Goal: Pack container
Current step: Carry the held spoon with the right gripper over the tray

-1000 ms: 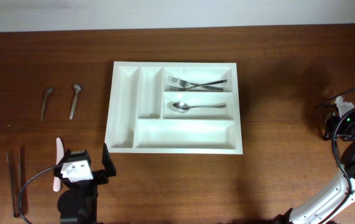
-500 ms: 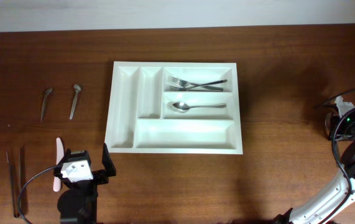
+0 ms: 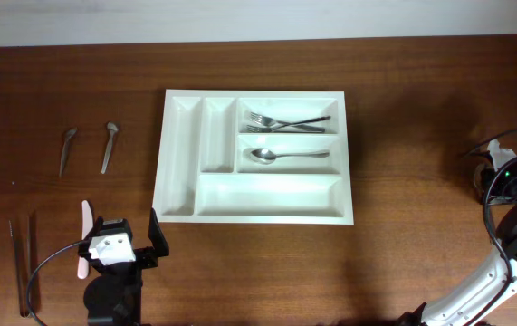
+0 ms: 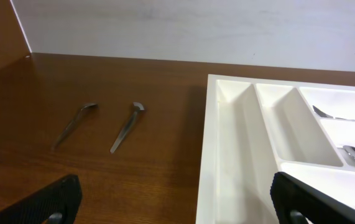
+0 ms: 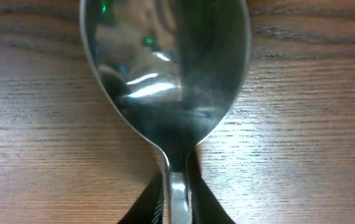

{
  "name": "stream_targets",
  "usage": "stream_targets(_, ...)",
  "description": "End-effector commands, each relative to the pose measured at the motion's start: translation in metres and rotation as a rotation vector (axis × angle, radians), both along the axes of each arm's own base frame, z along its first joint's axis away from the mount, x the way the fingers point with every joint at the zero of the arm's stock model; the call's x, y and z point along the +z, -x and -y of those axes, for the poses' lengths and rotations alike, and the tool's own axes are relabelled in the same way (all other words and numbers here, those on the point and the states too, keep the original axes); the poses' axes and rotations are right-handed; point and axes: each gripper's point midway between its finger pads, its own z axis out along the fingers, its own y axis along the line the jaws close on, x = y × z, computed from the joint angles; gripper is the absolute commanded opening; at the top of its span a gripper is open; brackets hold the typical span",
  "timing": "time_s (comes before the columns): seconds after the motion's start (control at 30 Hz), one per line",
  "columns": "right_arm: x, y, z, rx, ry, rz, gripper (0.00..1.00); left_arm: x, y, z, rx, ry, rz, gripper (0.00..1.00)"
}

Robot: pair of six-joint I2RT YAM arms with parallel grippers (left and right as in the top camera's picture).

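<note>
The white container [image 3: 253, 220] lies mid-table; its far left corner [image 4: 205, 155] shows in the left wrist view. Two forks [image 3: 285, 121] lie in its top right slot and a spoon [image 3: 281, 155] in the slot below. My right gripper [image 5: 176, 186] is shut on the neck of a metal spoon [image 5: 165, 62], whose bowl rests over the wood. In the overhead view that arm [image 3: 507, 177] sits at the far right edge. My left gripper [image 4: 177, 205] stands open and holds nothing, low over the table just left of the container's front corner [image 3: 122, 234].
Two small metal spoons [image 3: 68, 148] [image 3: 110, 145] lie on the wood left of the container. A pair of dark chopsticks [image 3: 23, 263] lies at the front left. A white and pink utensil [image 3: 84, 237] lies partly under my left arm.
</note>
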Motion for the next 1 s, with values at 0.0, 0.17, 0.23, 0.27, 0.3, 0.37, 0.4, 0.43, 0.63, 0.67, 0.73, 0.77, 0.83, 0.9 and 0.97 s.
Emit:
stream_targets(0.0, -0.015, 0.007, -0.01, -0.008, -0.046, -0.025, 0.11, -0.001, 0.0, 0.002, -0.012, -0.01, 0.001, 0.99)
stream_targets(0.17, -0.015, 0.006, -0.009, -0.007, -0.044, -0.023, 0.07, -0.001, 0.0, 0.002, -0.012, -0.01, 0.001, 0.99)
stream_targets(0.23, -0.015, 0.006, -0.009, -0.007, -0.044, -0.023, 0.07, -0.001, 0.0, 0.002, -0.012, -0.01, 0.001, 0.99)
stream_targets(0.27, -0.015, 0.006, -0.009, -0.007, -0.044, -0.023, 0.07, -0.001, 0.0, 0.002, -0.012, -0.01, 0.001, 0.99)
stream_targets(0.3, -0.015, 0.006, -0.009, -0.007, -0.044, -0.023, 0.07, -0.001, 0.0, 0.002, -0.012, -0.01, 0.001, 0.99)
stream_targets(0.37, -0.013, 0.005, -0.008, -0.008, -0.043, -0.021, 0.07, -0.001, 0.0, 0.002, -0.012, -0.01, 0.001, 0.99)
stream_targets(0.4, -0.012, 0.004, -0.008, -0.007, -0.04, -0.018, 0.07, -0.001, 0.0, 0.002, -0.012, -0.01, 0.001, 0.99)
stream_targets(0.43, -0.011, 0.002, -0.008, -0.006, -0.038, -0.015, 0.07, -0.001, 0.0, 0.002, -0.012, -0.01, 0.001, 0.99)
stream_targets(0.63, 0.01, -0.022, -0.012, 0.021, -0.036, 0.028, 0.07, -0.001, 0.0, 0.002, -0.012, -0.01, 0.001, 0.99)
stream_targets(0.67, 0.015, -0.028, -0.013, 0.034, -0.03, 0.036, 0.07, -0.001, 0.0, 0.002, -0.012, -0.01, 0.001, 0.99)
stream_targets(0.73, 0.025, -0.039, -0.017, 0.057, -0.019, 0.051, 0.06, -0.001, 0.0, 0.002, -0.012, -0.01, 0.001, 0.99)
stream_targets(0.77, 0.03, -0.047, -0.02, 0.074, -0.013, 0.06, 0.06, -0.001, 0.0, 0.002, -0.012, -0.01, 0.001, 0.99)
stream_targets(0.83, 0.043, -0.062, -0.029, 0.111, -0.004, 0.079, 0.06, -0.001, 0.0, 0.002, -0.012, -0.01, 0.001, 0.99)
stream_targets(0.9, 0.057, -0.078, -0.042, 0.152, -0.003, 0.105, 0.06, -0.001, 0.0, 0.002, -0.012, -0.01, 0.001, 0.99)
stream_targets(0.97, 0.071, -0.095, -0.058, 0.202, 0.007, 0.13, 0.06, -0.001, 0.0, 0.002, -0.012, -0.01, 0.001, 0.99)
